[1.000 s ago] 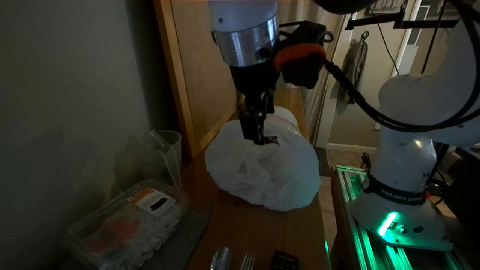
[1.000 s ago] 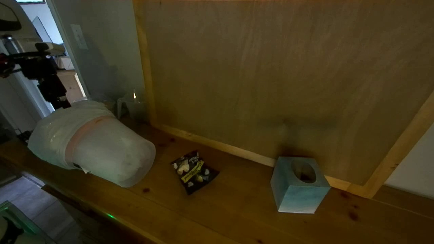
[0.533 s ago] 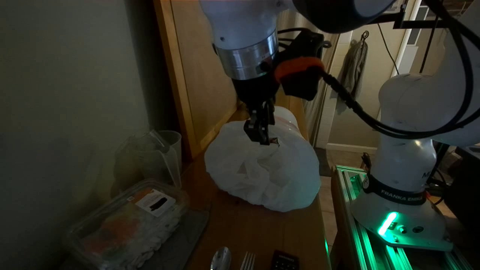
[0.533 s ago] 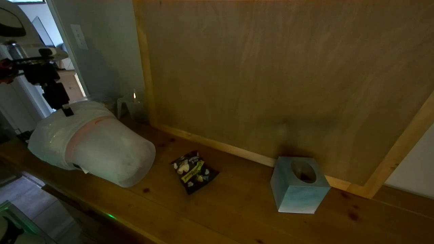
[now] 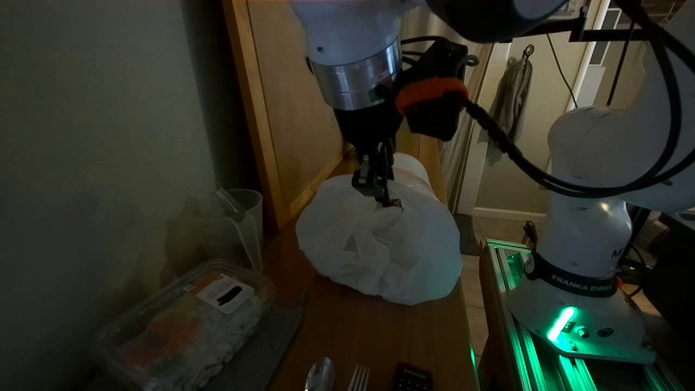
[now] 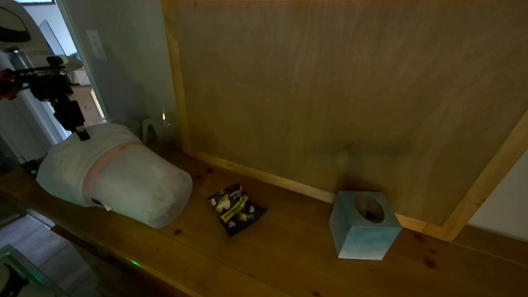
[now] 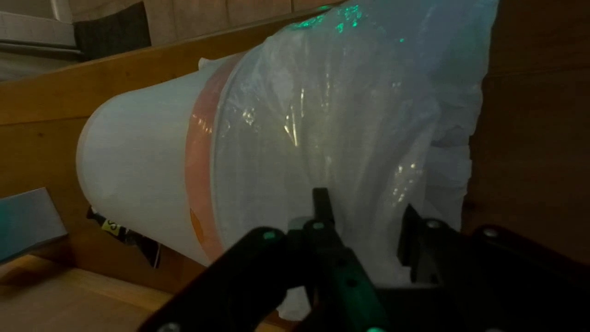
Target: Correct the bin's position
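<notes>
One bin (image 6: 140, 181) lies tipped over, bagged end under the pincer (image 7: 364, 212), jaws parted.

In an exterior view my claw (image 5: 378, 196) pointed down at the upper part of the white bin (image 5: 383, 239), which lay on its side on the wooden surface (image 5: 353, 336), its bag-lined mouth facing the viewer; whether we touched, I could not tell. A clear container (image 5: 223, 292) and a clear jug (image 5: 250, 209) stood to its left in that view, and a spoon (image 5: 320, 374), a fork (image 5: 358, 379) and a black keypad (image 5: 411, 378) showed partly at the bottom edge.
</notes>
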`<state>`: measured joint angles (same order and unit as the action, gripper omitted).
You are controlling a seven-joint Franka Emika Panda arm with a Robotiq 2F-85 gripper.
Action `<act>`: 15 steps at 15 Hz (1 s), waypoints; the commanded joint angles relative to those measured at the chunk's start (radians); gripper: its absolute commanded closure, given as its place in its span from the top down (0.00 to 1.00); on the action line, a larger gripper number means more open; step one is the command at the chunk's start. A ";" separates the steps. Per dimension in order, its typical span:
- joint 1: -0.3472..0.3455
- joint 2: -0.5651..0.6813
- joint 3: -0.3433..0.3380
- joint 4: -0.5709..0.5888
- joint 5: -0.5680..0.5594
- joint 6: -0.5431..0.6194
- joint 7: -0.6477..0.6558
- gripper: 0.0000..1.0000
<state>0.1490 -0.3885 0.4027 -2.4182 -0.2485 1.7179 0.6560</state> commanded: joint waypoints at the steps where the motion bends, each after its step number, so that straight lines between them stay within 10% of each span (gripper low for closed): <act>1: 0.009 -0.012 -0.041 -0.006 0.005 0.003 -0.010 0.03; 14: 0.003 -0.052 -0.123 -0.007 0.049 0.015 -0.083 0.00; 15: 0.003 -0.048 -0.122 -0.007 0.049 0.016 -0.089 0.26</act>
<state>0.1482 -0.4244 0.2928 -2.4107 -0.2248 1.7191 0.6032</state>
